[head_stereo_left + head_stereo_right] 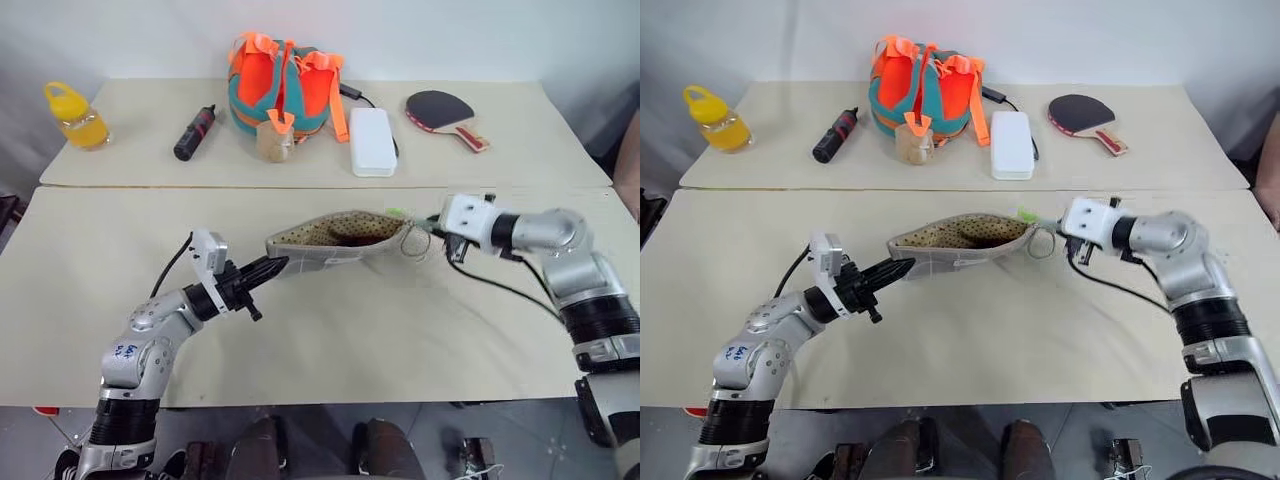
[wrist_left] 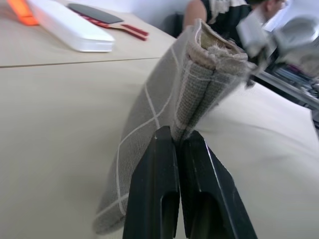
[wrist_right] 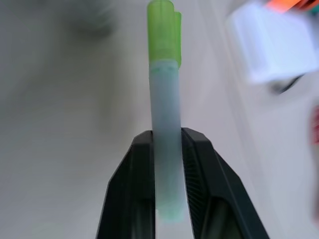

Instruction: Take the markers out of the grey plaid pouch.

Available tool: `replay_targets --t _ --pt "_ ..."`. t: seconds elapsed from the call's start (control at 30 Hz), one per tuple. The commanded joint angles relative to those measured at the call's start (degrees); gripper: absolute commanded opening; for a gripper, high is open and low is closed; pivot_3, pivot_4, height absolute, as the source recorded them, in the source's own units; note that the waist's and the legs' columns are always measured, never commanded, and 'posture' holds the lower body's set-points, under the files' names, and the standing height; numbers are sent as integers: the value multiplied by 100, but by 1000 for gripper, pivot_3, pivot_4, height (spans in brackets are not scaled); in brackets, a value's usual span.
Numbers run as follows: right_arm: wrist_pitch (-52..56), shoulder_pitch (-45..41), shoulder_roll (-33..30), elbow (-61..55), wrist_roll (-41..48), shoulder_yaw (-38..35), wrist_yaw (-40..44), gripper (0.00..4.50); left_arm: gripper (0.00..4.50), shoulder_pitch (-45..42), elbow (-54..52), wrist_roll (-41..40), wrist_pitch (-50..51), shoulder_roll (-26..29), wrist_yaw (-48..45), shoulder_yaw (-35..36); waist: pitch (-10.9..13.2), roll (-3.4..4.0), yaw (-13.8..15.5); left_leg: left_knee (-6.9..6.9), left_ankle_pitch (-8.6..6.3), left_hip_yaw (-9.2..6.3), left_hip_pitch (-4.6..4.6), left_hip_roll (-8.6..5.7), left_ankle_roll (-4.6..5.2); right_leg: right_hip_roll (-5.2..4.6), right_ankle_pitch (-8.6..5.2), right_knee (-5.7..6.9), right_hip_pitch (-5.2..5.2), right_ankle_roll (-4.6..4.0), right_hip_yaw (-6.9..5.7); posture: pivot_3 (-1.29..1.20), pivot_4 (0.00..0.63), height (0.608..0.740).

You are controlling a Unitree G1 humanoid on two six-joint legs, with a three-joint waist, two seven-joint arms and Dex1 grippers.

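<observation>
Near the middle of the front surface [image 1: 330, 330], the pouch [image 1: 335, 240] lies with its long axis running across, left to right, and its mouth gaping upward so the speckled lining shows. The left tool [image 1: 268, 270] is closed on the pouch's left end; the left wrist view shows both fingers [image 2: 154, 184] pinching the folded fabric edge and holding that end off the surface. The right tool [image 3: 167, 174] is gripping the green marker [image 3: 164, 104] by its pale barrel, with the green cap pointing away from the wrist, along the fingers. In the head views the marker [image 1: 397, 213] sits just beside the pouch's right end, outside the mouth, its tip pointing back toward the pouch. A dark shape with a red tint lies inside the opening, likely the second marker [image 1: 352, 238], though it is too indistinct to confirm. Judgement: the green marker is right at the pouch, and the relation that governs the next move is that the open mouth lies next to the marker, on the right arm's side, so the marker can be put in at the pouch's right end. The right arm is also nearer the open mouth for the green marker, while the left arm anchors the pouch.
</observation>
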Motion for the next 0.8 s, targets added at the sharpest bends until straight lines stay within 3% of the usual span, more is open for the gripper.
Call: replay_targets --t 0.03,0.07,0.23,0.3,0.53,0.67,0.8 --pt "-260 -66 -48 141 -57 -129 -215 404 0 30 -228 -45 -45 -6 -39 -1 0 0 -10 1 0 1 0 1 0 0 0 1 0 0 2 0 150 740" --pt "-260 -66 -43 178 -18 -139 -155 404 0 27 -225 -42 -45 -7 -41 -6 0 0 -10 3 0 1 3 2 0 2 0 1 1 0 3 0 150 740" --pt "-142 -81 -91 41 223 -264 50 2050 0 15 -206 -72 -12 -12 -62 -11 0 0 7 3 0 0 4 4 0 4 0 0 3 0 5 0 150 740" --pt "320 -164 -81 -268 738 -510 402 2725 0 15 -196 -58 -18 -9 -70 -16 0 0 16 2 0 0 4 4 0 4 0 0 3 0 5 0 150 740" --pt "1062 -870 -214 -953 1378 -1033 626 2725 0 -21 -156 -32 -50 -37 -58 -18 1 1 28 3 0 2 4 7 0 6 0 0 2 0 8 0 150 740" --pt "1542 -1048 29 -1554 1850 -1162 715 2725 0 -34 -137 -23 -45 -68 -70 -59 0 1 45 1 -3 0 3 6 1 6 0 -4 3 0 7 0 150 740" --pt "2730 -855 367 -3067 3059 -1111 1116 1754 0 -114 -83 -39 -27 -106 -62 -67 1 1 32 -1 -3 1 2 9 0 8 0 -1 -1 0 8 0 150 740"
